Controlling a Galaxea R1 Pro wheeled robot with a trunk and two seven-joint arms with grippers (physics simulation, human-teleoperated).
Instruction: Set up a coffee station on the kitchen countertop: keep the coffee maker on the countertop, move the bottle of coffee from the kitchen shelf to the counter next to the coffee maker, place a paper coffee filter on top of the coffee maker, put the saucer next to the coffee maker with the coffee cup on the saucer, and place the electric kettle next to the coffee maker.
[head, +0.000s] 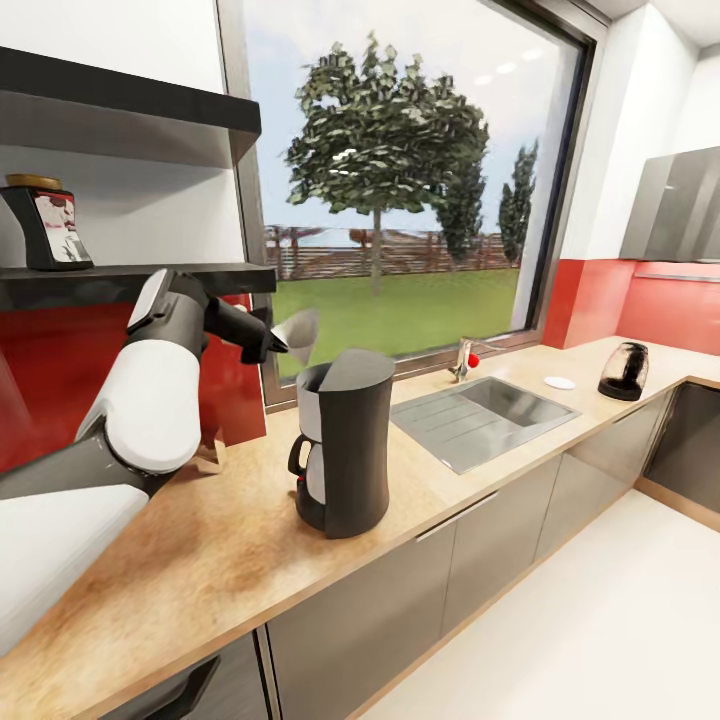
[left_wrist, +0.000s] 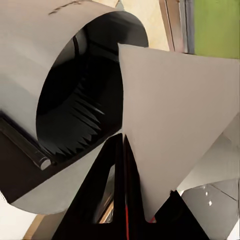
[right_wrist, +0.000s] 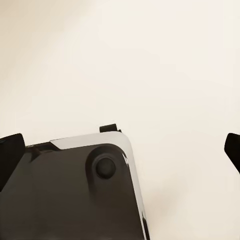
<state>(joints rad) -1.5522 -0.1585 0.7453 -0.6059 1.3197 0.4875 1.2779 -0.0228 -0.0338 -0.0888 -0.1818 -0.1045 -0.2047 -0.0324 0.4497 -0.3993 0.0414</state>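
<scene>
The black coffee maker (head: 340, 445) stands on the light wood kitchen countertop (head: 215, 565), its top open. Just above and behind that top, my left gripper (head: 276, 344) is shut on the pale paper coffee filter (head: 301, 333). In the left wrist view the filter cone (left_wrist: 175, 120) is pinched in the gripper (left_wrist: 123, 200), beside the machine's dark basket opening (left_wrist: 80, 110). The bottle of coffee (head: 45, 222) stands on the dark kitchen shelf (head: 130, 279). Far right on the counter are the white saucer (head: 560, 382) and the electric kettle (head: 624, 371). The coffee cup is out of view. My right gripper (right_wrist: 120, 147) is open over pale floor.
A steel sink (head: 490, 408) with a faucet (head: 463, 360) lies between the coffee maker and the saucer. A large window runs behind the counter, and grey wall cabinets hang at the right. Dark cabinet fronts (head: 400, 590) sit below the worktop.
</scene>
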